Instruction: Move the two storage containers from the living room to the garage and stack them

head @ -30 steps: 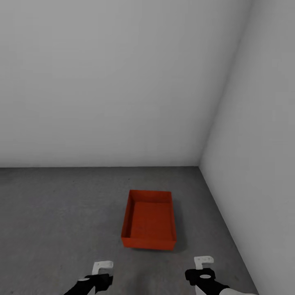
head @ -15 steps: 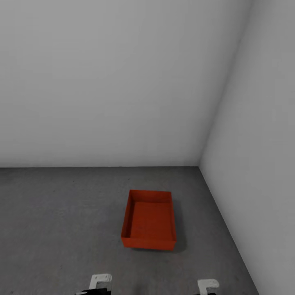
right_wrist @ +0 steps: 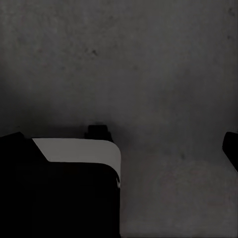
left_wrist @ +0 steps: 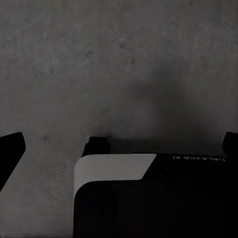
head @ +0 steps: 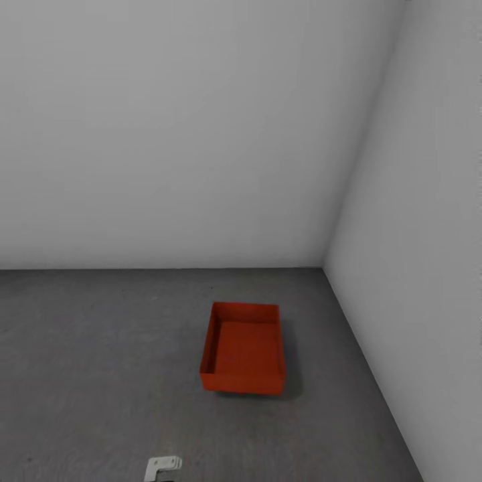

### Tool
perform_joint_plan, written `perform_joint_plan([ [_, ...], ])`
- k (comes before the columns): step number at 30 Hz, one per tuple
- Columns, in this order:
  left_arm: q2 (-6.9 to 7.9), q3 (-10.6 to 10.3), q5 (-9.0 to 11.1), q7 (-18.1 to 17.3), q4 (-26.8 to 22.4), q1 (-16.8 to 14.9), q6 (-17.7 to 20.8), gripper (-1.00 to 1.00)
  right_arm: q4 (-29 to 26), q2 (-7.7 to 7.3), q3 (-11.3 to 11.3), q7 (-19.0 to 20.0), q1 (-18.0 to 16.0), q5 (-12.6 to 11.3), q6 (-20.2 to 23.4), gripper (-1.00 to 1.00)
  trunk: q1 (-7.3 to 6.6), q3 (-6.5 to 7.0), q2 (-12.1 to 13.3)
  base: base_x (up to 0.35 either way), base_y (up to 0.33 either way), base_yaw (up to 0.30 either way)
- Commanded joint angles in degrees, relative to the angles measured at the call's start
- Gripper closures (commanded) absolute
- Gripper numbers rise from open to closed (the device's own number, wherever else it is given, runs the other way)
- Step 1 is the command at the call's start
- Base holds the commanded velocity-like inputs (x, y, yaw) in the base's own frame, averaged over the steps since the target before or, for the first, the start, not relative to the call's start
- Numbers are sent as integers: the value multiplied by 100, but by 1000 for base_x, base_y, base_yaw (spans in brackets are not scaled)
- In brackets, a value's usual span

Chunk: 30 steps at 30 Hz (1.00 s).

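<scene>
Head view: one orange-red bin [head: 244, 348] sat flat on the grey concrete floor [head: 87, 361], open side up, nothing in it, near the corner where the back wall [head: 181, 134] met the right wall [head: 428, 254]. Apart from both walls, closer to the right one. A white tip of the left gripper [head: 163, 466] poked in at the lower edge; bin lay ahead of it & off to its right, well apart, no contact. Can't tell from here if that gripper was spread or clenched.

L wrist view: left gripper [left_wrist: 119, 144] pointed down at bare floor. Its dark fingertips [left_wrist: 11, 148] sat at opposite edges of the pic, spread wide w/ nothing between them, so released. Black-and-white robot body [left_wrist: 148, 198] lay below the gripper.

R wrist view: right gripper [right_wrist: 124, 148] also faced bare floor. One fingertip [right_wrist: 231, 148] showed at one edge, a dark part at the other edge merged w/ the black-and-white robot body [right_wrist: 64, 193]; wide gap, nothing held, released.
</scene>
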Motion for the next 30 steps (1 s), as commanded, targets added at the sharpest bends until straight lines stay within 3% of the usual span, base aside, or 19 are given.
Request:
perform_joint_plan([
  [1,-1,-5,38,16,-9,-1,25,-100,7,3,48,-11,-3,-57,-21,-100,-3,-6,-5,-334,0,0],
  [7,-1,-5,36,14,-7,-1,18,-100,7,8,48,-11,0,-60,-17,-100,-3,-6,-5,-217,0,0],
  [30,-1,-3,41,25,158,5,11,-100,60,29,48,-11,0,-80,-21,-100,-3,159,-5,-6,0,0],
])
